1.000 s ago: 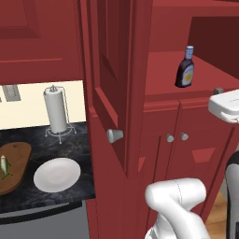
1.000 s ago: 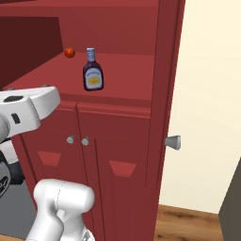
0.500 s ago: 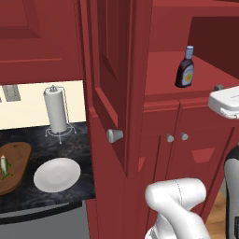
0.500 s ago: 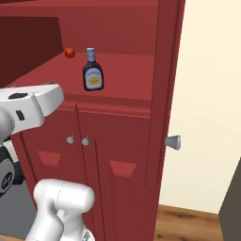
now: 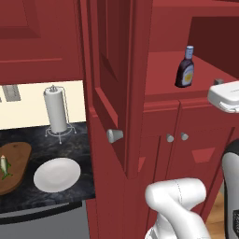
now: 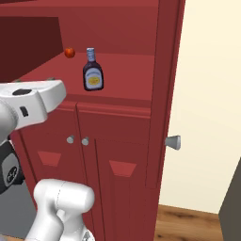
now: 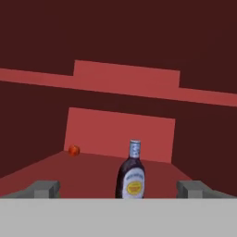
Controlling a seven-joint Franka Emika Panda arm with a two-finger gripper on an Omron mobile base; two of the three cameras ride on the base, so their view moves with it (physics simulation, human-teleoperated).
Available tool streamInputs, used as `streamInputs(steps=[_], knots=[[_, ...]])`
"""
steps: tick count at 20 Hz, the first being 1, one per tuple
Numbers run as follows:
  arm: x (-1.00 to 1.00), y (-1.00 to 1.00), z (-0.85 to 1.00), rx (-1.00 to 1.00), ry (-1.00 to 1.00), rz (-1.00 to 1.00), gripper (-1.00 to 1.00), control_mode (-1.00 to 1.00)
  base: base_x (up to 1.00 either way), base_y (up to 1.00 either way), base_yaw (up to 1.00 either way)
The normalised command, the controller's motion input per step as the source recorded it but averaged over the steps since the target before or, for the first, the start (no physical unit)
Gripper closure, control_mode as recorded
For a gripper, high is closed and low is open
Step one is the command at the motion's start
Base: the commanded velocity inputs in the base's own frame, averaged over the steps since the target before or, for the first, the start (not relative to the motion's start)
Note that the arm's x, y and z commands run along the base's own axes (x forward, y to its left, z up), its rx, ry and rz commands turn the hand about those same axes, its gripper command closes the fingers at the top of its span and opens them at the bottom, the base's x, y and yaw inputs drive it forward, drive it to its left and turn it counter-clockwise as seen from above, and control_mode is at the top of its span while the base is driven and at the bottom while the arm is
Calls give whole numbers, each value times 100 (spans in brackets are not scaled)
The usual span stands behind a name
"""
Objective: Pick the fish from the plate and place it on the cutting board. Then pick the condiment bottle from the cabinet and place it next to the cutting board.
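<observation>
The condiment bottle (image 5: 185,67), dark with a pale blue cap and a yellow oval label, stands upright on the shelf of the cabinet (image 5: 163,121). In the hand view the bottle (image 7: 131,173) rises between and beyond my two wide-apart fingertips (image 7: 44,189), well short of them. My gripper (image 7: 118,190) is open and holds nothing. From the right base the hand hovers at shelf height, left of the bottle (image 6: 93,71) and nearer the camera. The fish (image 5: 4,166) lies on the cutting board (image 5: 16,170) at far left. Beside the board sits the plate (image 5: 57,174), white and bare.
The cabinet's tall door (image 5: 107,93) stands open, its knob (image 5: 114,135) jutting toward the counter. A small red-orange ball (image 6: 69,52) rests deeper on the shelf. A paper towel roll (image 5: 56,110) stands behind the plate. Two lower doors with silver knobs (image 6: 77,140) are shut.
The hand has crept slightly upward and forward toward the shelf. The bottle, fish and plate have not moved.
</observation>
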Motion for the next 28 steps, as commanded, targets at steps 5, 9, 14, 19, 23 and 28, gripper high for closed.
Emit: streamInputs(steps=[5, 9, 14, 19, 23, 28], knots=[[14, 0, 0, 3, -5, 0, -100, -100, 0, 0, 0], [19, 0, 0, 2, -4, 0, -100, -100, 0, 0, 0], [25, -6, 0, 2, -1, 0, -100, -100, 0, 0, 0], [21, -12, 4, 4, 0, 0, -100, -100, 0, 0, 0], [6, -8, 9, 3, 0, 0, -100, -100, 0, 0, 0], [3, 0, 1, 0, 0, 0, -100, -100, 0, 0, 0]])
